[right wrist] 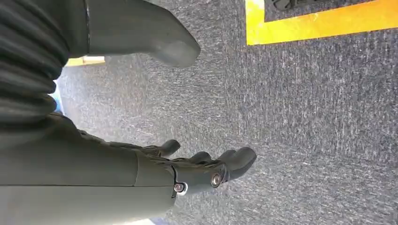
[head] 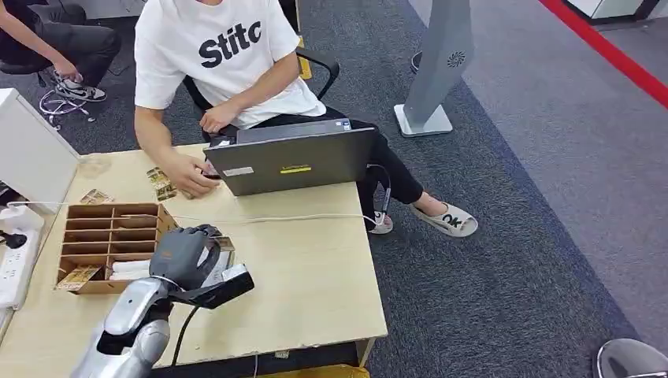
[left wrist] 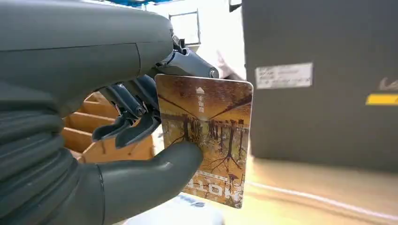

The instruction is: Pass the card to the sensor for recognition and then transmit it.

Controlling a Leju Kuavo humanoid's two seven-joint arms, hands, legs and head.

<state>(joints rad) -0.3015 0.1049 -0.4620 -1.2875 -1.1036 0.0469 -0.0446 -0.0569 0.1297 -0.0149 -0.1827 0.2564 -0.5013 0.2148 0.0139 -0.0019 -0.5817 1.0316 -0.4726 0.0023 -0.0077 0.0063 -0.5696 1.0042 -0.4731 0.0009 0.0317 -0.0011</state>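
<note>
My left hand point(head: 183, 256) hovers over the wooden table point(head: 315, 276), in front of the box. It pinches a card point(left wrist: 206, 140) printed with brown trees between the thumb point(left wrist: 155, 173) and the fingers; the card point(head: 224, 244) stands upright, its printed face toward my wrist camera. A white flat device point(head: 226, 273), apparently the sensor, lies on the table just below the card, and its edge point(left wrist: 180, 214) shows under the thumb. My right hand point(right wrist: 155, 168) hangs over grey carpet with its fingers apart and nothing in it.
A wooden compartment box point(head: 110, 240) holding cards stands left of my hand. A grey laptop point(head: 291, 157) sits at the table's far edge, a white cable point(head: 299, 217) running before it. A seated person's hand point(head: 189, 177) rests by loose cards point(head: 161, 185). A white power strip point(head: 16, 260) lies far left.
</note>
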